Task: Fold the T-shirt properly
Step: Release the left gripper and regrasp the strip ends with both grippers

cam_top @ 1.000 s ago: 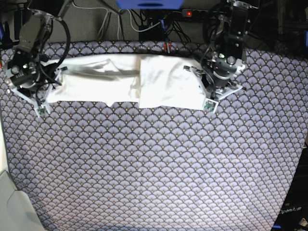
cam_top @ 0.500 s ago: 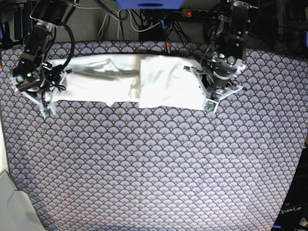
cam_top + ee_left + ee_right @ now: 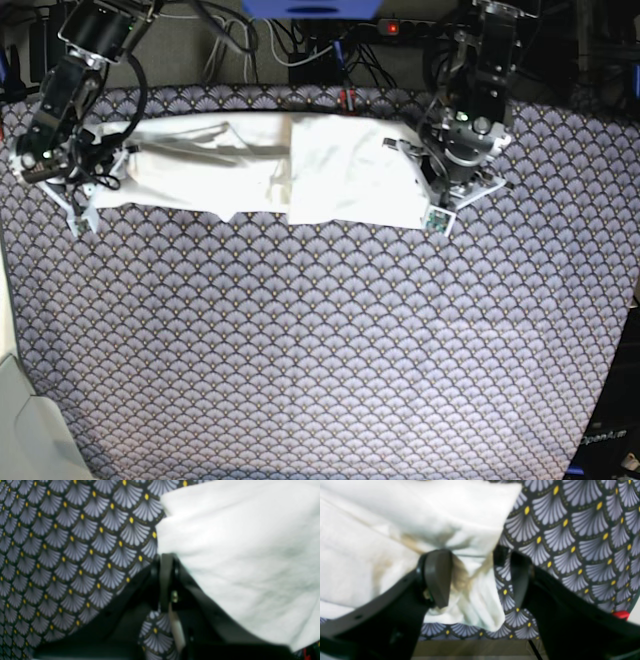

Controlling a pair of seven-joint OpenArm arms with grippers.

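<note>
The white T-shirt (image 3: 330, 170) lies as a long folded band across the far side of the table, plain side up, with no print showing. My right gripper (image 3: 88, 200) is at its left end and stands open. In the right wrist view the T-shirt (image 3: 395, 517) has a loose corner lying between the spread fingers (image 3: 437, 577) of the right gripper (image 3: 477, 580), with a gap on one side. My left gripper (image 3: 428, 200) is at the band's right edge. In the left wrist view the left gripper (image 3: 166, 560) is shut on the hem of the T-shirt (image 3: 237, 542), and cloth drapes over one finger.
A fan-patterned cloth (image 3: 320, 350) covers the whole table. Cables and a power strip (image 3: 390, 28) run behind the far edge. A pale object (image 3: 25, 430) sits at the near left corner. The table's edge (image 3: 470, 647) shows just below the right gripper.
The right arm has moved down and its jaws have opened slightly wider at the shirt's left end. The left arm and the shirt's right half have stayed put.
</note>
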